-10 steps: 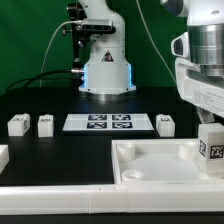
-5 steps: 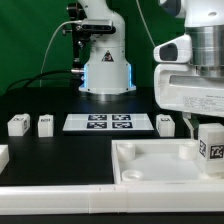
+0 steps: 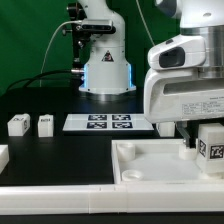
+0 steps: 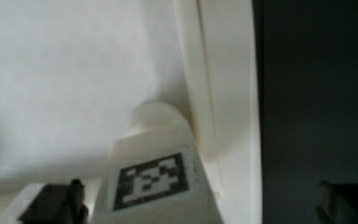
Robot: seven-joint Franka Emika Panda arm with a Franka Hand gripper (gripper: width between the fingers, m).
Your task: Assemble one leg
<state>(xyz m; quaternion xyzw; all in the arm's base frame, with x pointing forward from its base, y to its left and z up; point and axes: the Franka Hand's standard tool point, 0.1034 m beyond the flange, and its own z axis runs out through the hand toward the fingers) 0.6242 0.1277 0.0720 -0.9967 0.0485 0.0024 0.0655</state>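
Observation:
A leg with a square marker stands upright in the near right corner of the large white tray-like piece. My gripper hangs just above and beside it, its body filling the exterior view's right. In the wrist view the same leg shows between my dark fingertips, which stand wide apart and do not touch it. The gripper is open and empty. Two more legs stand on the black table at the exterior view's left.
The marker board lies mid-table in front of the robot base. Another white part shows at the exterior view's left edge. The tray's raised rim runs beside the leg.
My gripper has moved toward the exterior view's left over the tray's corner. It now partly hides the leg that stood beside the marker board.

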